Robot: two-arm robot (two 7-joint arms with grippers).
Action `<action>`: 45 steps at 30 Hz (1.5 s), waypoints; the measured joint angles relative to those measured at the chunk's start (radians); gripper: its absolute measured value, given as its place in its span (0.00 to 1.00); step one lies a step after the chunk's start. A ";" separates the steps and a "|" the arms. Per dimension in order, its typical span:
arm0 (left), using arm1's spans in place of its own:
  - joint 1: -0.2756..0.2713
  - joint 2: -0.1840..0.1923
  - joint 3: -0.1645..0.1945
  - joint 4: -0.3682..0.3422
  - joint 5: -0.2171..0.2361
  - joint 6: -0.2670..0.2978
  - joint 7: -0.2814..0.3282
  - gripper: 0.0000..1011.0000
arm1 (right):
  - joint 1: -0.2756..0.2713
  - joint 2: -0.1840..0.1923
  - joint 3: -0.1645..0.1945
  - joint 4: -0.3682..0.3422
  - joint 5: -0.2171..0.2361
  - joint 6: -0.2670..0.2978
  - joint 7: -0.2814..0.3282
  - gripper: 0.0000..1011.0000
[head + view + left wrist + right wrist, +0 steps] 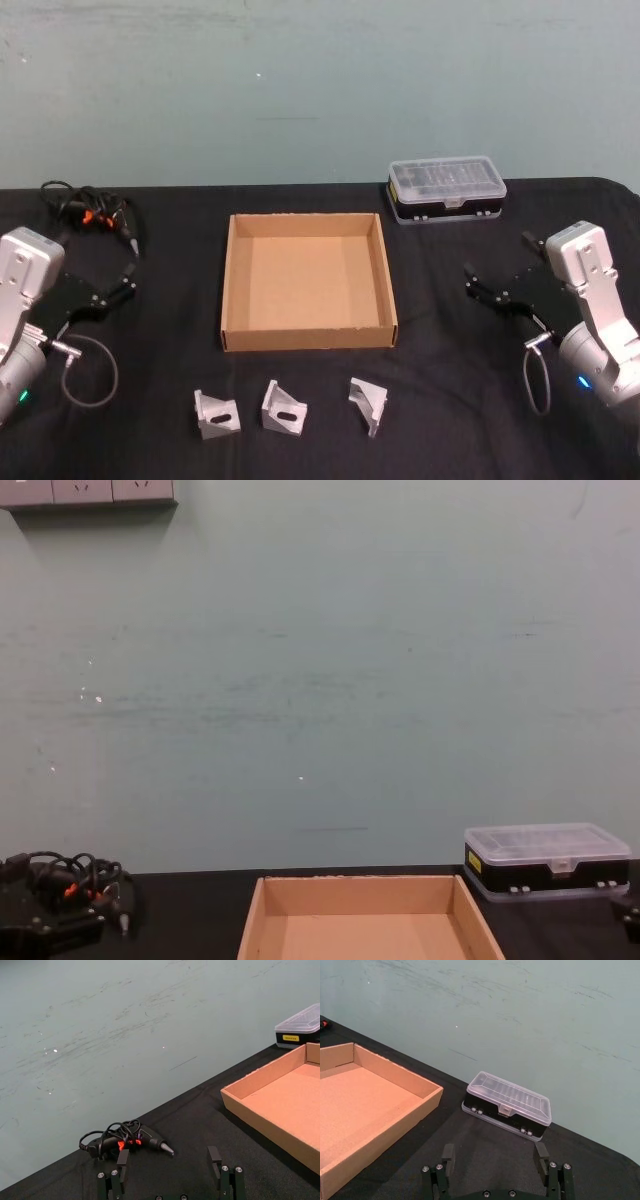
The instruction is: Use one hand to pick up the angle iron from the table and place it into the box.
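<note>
Angle iron (368, 405), rightmost of three, lies inward and robot-ward of the open right gripper (472, 282); left gripper (122, 283) likewise open.

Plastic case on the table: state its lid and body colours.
Case: clear lid, black body; right wrist view shows it best.

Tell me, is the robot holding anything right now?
Nothing. The left gripper and right gripper are open and empty; the angle irons lie on the table.

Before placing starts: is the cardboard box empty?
Empty. The box has a bare brown floor; the angle irons lie outside it on the table.
</note>
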 joint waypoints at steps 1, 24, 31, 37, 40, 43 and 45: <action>0.000 0.000 0.000 0.000 0.000 0.000 0.000 0.99 | 0.000 0.000 0.000 0.000 0.000 0.000 0.000 0.99; 0.000 0.000 0.000 0.000 0.000 0.000 0.000 0.99 | 0.000 0.000 0.000 0.000 0.000 0.000 0.000 0.99; 0.000 0.000 0.000 0.000 0.000 0.000 0.000 0.99 | 0.000 0.000 0.000 0.000 0.000 0.000 0.000 0.99; 0.000 0.000 0.000 0.000 0.000 0.000 0.000 0.99 | 0.000 0.000 0.000 0.000 0.000 0.000 0.000 0.99; 0.000 0.000 0.000 0.000 0.000 0.000 0.000 0.99 | -0.001 -0.001 0.003 -0.001 0.000 0.000 0.001 0.99; 0.000 0.000 0.000 0.000 0.000 0.000 0.000 0.99 | -0.011 -0.002 0.016 -0.017 0.007 -0.007 0.019 0.99; 0.000 0.000 0.000 0.000 0.000 0.000 0.000 0.99 | -0.021 0.000 0.029 -0.035 0.020 -0.010 0.036 0.99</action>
